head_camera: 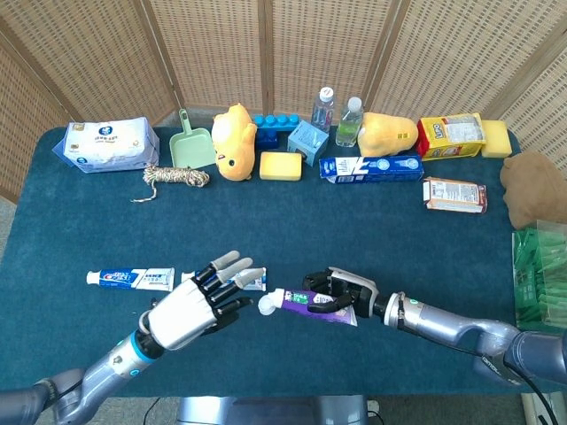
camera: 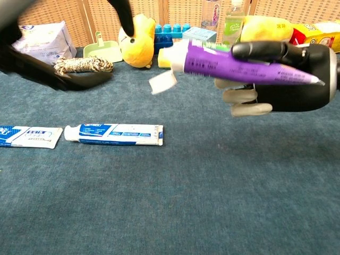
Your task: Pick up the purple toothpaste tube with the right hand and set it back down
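The left hand (head_camera: 188,308) was open with its fingers spread, holding nothing. Just right of it, the right hand (head_camera: 341,292) gripped the purple toothpaste tube (camera: 239,65) around its middle, up off the table (head_camera: 354,230). The tube looked light and squishy, so holding the fat middle seemed best.

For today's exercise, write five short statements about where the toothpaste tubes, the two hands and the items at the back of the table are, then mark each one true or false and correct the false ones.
1. The right hand holds the purple toothpaste tube clear of the table. True.
2. The tube's flip cap is closed. False: it hangs open at the tube's end.
3. The left hand grips the purple tube. False: its fingers are spread and hold nothing.
4. Two blue-and-white toothpaste tubes lie flat on the table. True.
5. The yellow duck toy lies at the near edge. False: it stands in the back row beside the green dustpan.
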Controlling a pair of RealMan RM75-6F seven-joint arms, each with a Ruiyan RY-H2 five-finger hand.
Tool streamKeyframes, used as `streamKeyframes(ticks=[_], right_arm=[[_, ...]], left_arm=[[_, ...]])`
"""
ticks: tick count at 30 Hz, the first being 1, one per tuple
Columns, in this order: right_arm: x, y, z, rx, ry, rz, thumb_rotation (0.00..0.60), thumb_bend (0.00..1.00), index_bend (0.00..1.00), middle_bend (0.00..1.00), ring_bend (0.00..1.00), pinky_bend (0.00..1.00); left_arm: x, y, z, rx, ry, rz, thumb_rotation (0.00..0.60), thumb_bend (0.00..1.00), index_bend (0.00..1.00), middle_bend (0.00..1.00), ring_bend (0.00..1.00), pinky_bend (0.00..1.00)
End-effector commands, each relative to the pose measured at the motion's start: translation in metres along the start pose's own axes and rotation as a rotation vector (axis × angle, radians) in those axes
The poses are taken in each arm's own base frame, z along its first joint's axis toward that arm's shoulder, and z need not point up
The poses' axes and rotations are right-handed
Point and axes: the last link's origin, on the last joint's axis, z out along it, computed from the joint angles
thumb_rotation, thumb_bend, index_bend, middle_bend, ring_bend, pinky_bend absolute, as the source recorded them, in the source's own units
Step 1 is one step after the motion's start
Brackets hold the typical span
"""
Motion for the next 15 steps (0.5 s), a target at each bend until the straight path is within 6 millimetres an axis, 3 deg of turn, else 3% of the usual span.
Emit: streamKeyframes(ticks=[1,6,15], right_arm=[[0.008,0.002,0.002,-0.02,0.071,-0.059,0.6,0.36,0.87,0.77,0.72,0.8],[0.02,0.005,0.003,-0.032,0.164,-0.117,0.6,0.36,0.87,0.77,0.72,0.8],[0.04,0.003,0.005,-0.022,0.294,-0.159,0.6,0.35,0.88,0.77,0.72,0.8]], left_arm=[[0.016,-0.005,-0.011,0.042,0.015,0.01,0.6,0.24,0.39,0.15,0.12,0.14],[0.043,-0.019,-0.042,0.159,0.021,0.054,0.6,0.24,0.39,0.15,0.12,0.14],[0.065,-0.034,-0.094,0.348,-0.011,0.104,0.6,0.24,0.38,0.14,0.11,0.14]])
